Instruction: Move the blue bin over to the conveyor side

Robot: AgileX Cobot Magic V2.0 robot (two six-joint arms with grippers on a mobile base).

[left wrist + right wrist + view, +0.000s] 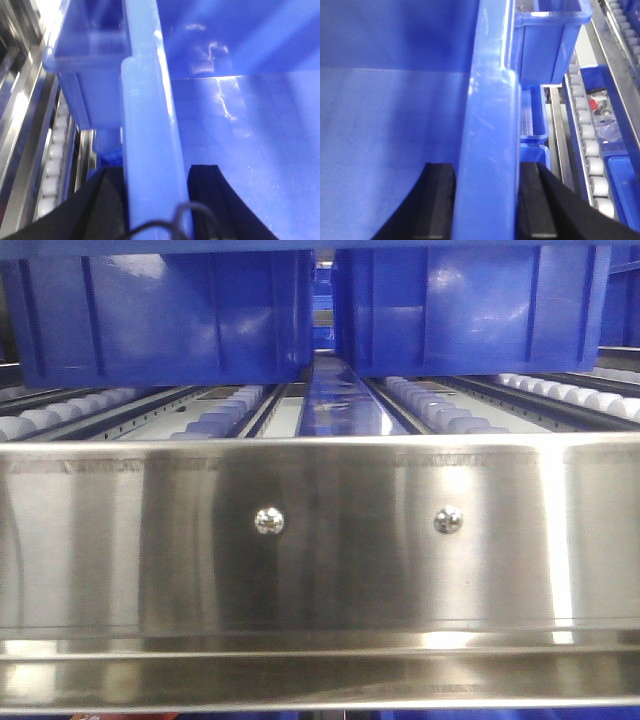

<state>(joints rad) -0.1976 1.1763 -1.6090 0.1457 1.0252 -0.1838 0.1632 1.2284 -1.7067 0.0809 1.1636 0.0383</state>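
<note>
Straddling the blue bin [395, 125] rim, left gripper [155, 200] and right gripper [487, 200] jaws clamp it; bodies cropped.

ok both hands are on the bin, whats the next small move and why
Probably a small level lift with both arms together. The left hand and right hand each straddle a wall of the blue bin, fingers seemingly pressed on both faces, so the grip looks made. A steel rail fronts the roller rack, so it should rise clear before travelling.

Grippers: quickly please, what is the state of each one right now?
Left gripper: closed on a wall of the blue bin.
Right gripper: closed on a wall of the blue bin.
</note>
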